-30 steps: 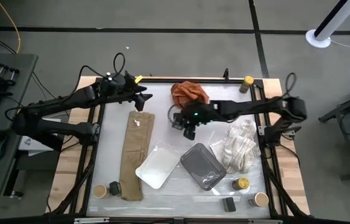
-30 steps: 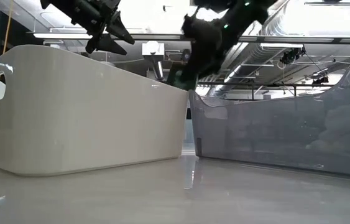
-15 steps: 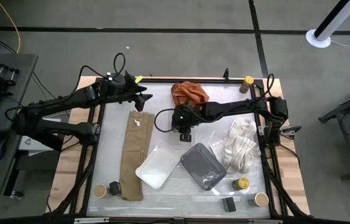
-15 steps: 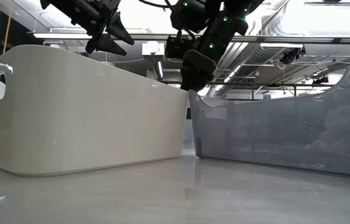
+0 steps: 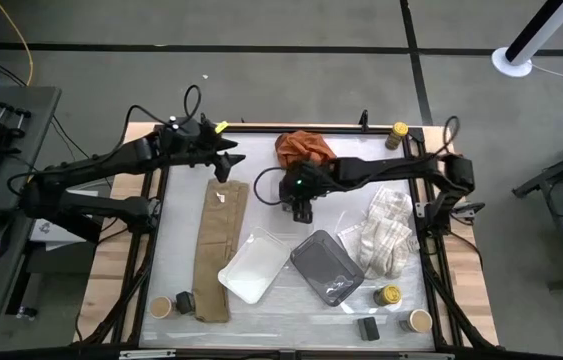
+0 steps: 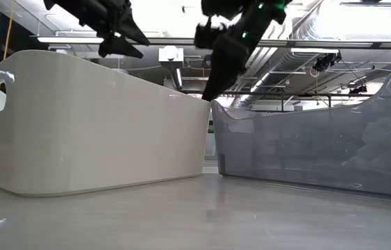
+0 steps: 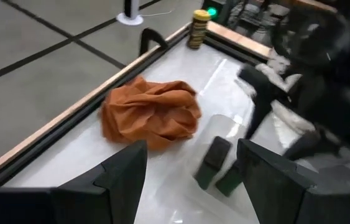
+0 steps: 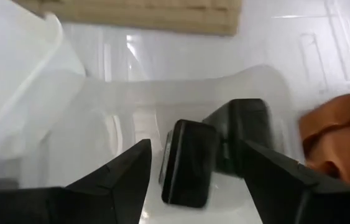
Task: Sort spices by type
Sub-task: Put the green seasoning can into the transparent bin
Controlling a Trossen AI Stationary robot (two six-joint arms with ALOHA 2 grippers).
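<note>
Two little black boxes lie side by side in a clear shallow tray beside the orange cloth. My right gripper hovers open just above them, a finger on either side of the nearer box and touching neither box. My left gripper hangs open over the table's far left and also sees the two boxes. A yellow-lidded jar stands at the far right corner. More spices stand along the near edge: a tan-lidded jar with a black box, and a yellow-lidded jar, a black box and a tan-lidded jar.
A white tray and a grey tray stand at the table's middle, toward the near edge. A folded tan cloth lies to their left and a crumpled white cloth to their right. A black frame runs around the table.
My right gripper has dipped toward the clear tray, opened and let go of a black box, then come up a little. The box now lies in the tray next to the other one.
</note>
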